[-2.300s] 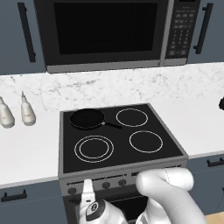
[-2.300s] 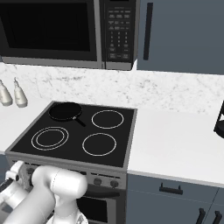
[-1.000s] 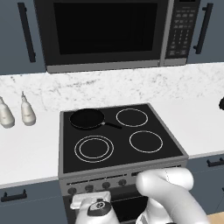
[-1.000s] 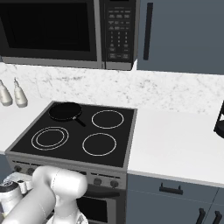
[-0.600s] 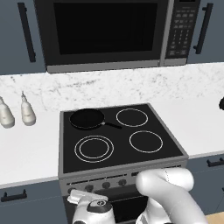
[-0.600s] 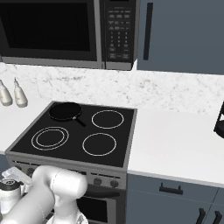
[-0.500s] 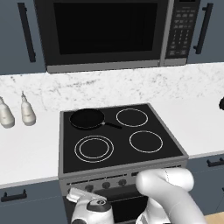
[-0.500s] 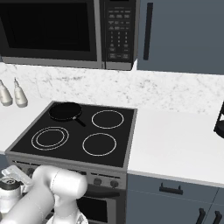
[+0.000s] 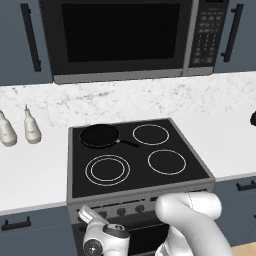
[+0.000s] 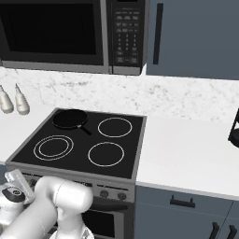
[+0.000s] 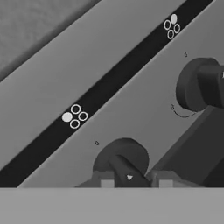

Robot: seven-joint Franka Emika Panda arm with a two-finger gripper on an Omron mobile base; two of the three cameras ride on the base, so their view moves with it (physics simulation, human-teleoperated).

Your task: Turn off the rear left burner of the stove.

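Four heating zones on the stove, and the rear left burner sits at its back left corner, fully covered by a black frying pan whose handle angles toward the cooktop's middle. The double white-ringed circle lies at the front left, two single rings on the right side.

Down on the stove's front edge runs the row of dark knobs. The gripper is right up against one knob in the hand view, a fingertip showing on either side of it, the knob's ridge between them; whether the pads actually press it, I cannot tell. A second knob sits beside it, and a black strip above carries small four-dot burner marks.

On the counter's back left edge stand two pale bottles; a black microwave hangs above.

Compared with 2.3 seconds back, the wrist has twisted round and shifted slightly at the panel's left end; pan and bottles are unchanged.
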